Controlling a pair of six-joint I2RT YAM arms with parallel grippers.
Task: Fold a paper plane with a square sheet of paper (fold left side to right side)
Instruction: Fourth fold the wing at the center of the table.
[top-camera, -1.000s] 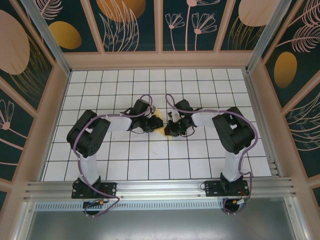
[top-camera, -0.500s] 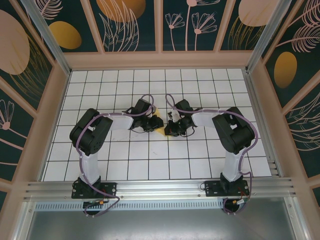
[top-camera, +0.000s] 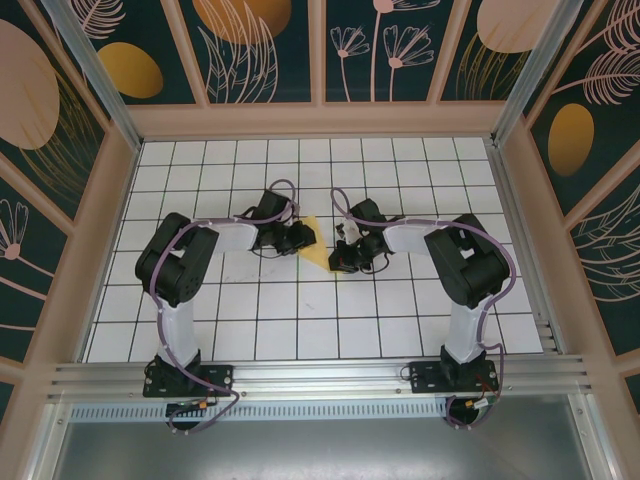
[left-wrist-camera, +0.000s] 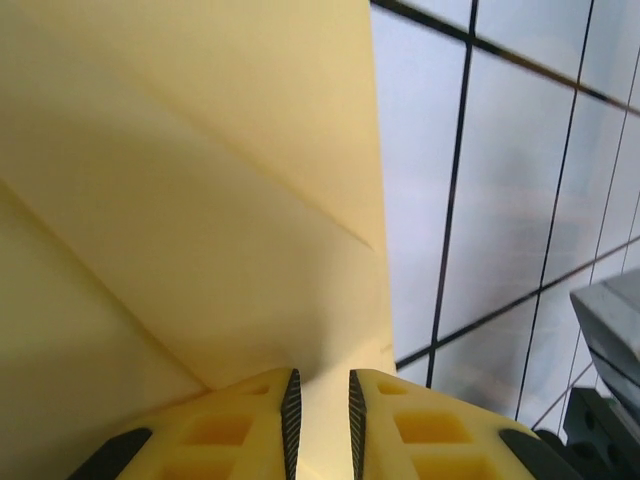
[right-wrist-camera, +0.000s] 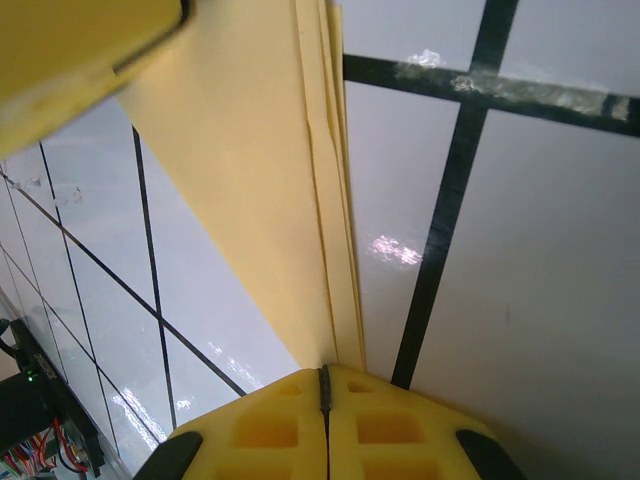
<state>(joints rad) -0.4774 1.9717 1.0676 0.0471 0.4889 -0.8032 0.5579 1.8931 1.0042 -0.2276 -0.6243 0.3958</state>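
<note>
Looking at the table (top-camera: 300, 330), I see the folded paper (top-camera: 315, 248) near its middle, a little toward 12 o'clock. The left gripper (left-wrist-camera: 320, 378), at its 9 o'clock, has its fingers apart over the paper; the right gripper (right-wrist-camera: 323, 372), at 4 o'clock, is clenched on the layered edge.

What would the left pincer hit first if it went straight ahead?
The yellow paper: it sits under the gap of the left pincer and stretches ahead; depth beyond is unclear.
</note>
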